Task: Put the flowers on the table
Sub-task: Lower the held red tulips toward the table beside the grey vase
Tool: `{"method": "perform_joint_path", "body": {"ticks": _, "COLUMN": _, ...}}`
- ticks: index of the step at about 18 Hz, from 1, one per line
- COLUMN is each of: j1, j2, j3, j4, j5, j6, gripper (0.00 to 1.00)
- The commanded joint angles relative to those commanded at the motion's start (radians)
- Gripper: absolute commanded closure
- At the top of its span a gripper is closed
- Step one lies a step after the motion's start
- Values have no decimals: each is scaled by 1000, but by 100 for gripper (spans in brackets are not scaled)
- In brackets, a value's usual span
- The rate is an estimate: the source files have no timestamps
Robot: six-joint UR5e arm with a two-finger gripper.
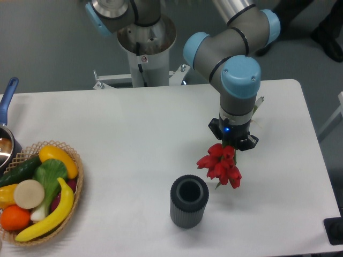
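Note:
The flowers (221, 165), a bunch of red tulip buds, stick out to the lower left from under my gripper (232, 142), just right of the dark grey ribbed vase (188, 201). A thin pale-green stem end (259, 103) pokes out on the arm's far side. The gripper points straight down over the stems and appears shut on them. Its fingertips are hidden under its own black body. I cannot tell whether the buds touch the white table (134, 139) or hang just above it. The vase stands upright and empty near the front edge.
A woven basket (75, 206) of fruit and vegetables sits at the front left. Behind it a pot with a blue handle (7, 96) lies at the left edge. A dark object (334, 231) is at the front right corner. The robot base (146, 43) stands behind the table.

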Motion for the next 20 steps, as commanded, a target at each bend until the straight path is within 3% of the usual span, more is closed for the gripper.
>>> {"method": "perform_joint_path", "body": {"ticks": 7, "j1": -8, "j2": 0, "j3": -15, "j4": -8, "j5": -2, "j6": 0, "gripper": 84}}
{"method": "perform_joint_path", "body": {"ticks": 11, "j1": -17, "j2": -3, "j3": -75, "j4": 0, "j5": -3, "j6": 0, "gripper": 82}}
{"method": "perform_joint_path", "body": {"ticks": 16, "j1": -35, "j2": -21, "j3": -86, "j4": 3, "j5": -9, "j6": -2, "gripper": 80}}
{"method": "perform_joint_path", "body": {"ticks": 20, "j1": -49, "j2": -35, "j3": -95, "j4": 2, "j5": -14, "j6": -9, "gripper": 73}}
